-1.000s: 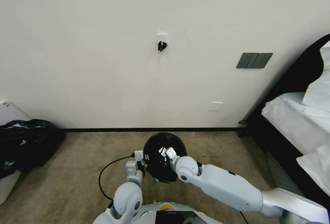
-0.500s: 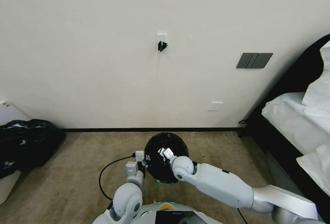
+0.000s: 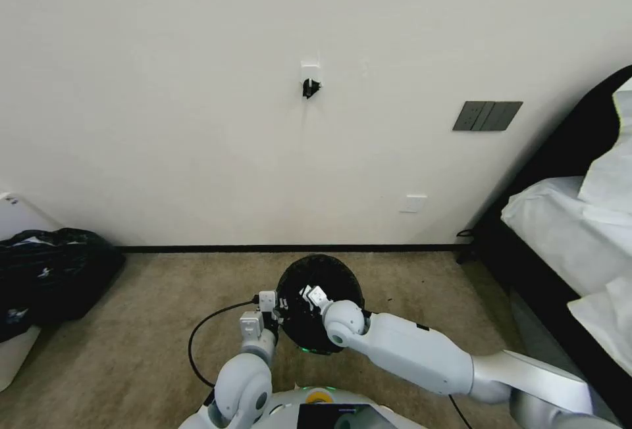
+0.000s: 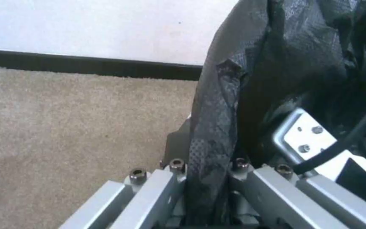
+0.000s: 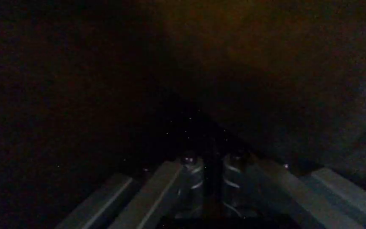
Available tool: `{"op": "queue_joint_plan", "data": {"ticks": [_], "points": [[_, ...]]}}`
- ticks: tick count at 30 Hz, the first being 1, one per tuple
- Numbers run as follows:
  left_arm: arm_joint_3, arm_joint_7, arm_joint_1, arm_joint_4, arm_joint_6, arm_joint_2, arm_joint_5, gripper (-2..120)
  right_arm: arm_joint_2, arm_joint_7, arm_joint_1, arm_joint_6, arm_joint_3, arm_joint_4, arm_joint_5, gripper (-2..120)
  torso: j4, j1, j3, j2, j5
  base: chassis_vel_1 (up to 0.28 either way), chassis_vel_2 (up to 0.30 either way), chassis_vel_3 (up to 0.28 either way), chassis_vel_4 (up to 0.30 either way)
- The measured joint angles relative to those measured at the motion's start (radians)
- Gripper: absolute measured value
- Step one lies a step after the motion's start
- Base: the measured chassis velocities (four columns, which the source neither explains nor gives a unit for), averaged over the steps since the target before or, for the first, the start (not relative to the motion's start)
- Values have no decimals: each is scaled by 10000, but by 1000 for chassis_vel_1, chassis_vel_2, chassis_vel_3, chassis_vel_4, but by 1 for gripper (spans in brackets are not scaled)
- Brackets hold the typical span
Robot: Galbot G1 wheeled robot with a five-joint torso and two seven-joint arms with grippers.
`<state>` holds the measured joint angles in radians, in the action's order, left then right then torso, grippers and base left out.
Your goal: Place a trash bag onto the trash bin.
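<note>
The black trash bag (image 3: 322,277) stands open-mouthed on the carpet just ahead of me, draped over the trash bin, which is hidden under the film. My left gripper (image 3: 277,302) is at the bag's left rim, shut on a fold of its crinkly plastic (image 4: 217,95); in the left wrist view the film runs down between the left gripper's (image 4: 208,178) fingers. My right gripper (image 3: 307,293) reaches into the bag's mouth from the right. In the dark right wrist view the right gripper (image 5: 212,171) has its fingers close together around a dark strip of film.
A large bulging black bag (image 3: 49,271) sits on a white container (image 3: 13,350) at the far left. A bed with white sheets (image 3: 566,231) fills the right side. A black cable (image 3: 197,330) loops on the carpet by my left arm. The wall stands close behind.
My right arm has shifted a little to the left, carrying its gripper slightly further across the bag's mouth. The left gripper and the bag have stayed put.
</note>
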<state>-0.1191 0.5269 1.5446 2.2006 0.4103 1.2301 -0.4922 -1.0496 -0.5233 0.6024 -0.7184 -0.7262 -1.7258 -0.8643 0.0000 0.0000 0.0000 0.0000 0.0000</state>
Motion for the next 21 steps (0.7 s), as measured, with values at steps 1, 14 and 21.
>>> {"op": "queue_joint_plan", "data": {"ticks": [1, 14, 21], "points": [[-3, -7, 18, 14, -12, -13, 0, 2, -19, 1, -15, 0, -17, 44, 16, 0, 0, 0, 0, 0, 0, 0, 0, 0, 0], [-37, -88, 172, 177, -81, -74, -7, 2, -231, 15, 10, 1, -162, 365, 197, 0, 0, 0, 0, 0, 0, 0, 0, 0, 0], [-66, -101, 246, 187, -105, -79, -15, 2, -263, 23, 162, 1, -86, 310, 284, 0, 0, 0, 0, 0, 0, 0, 0, 0, 0]]}}
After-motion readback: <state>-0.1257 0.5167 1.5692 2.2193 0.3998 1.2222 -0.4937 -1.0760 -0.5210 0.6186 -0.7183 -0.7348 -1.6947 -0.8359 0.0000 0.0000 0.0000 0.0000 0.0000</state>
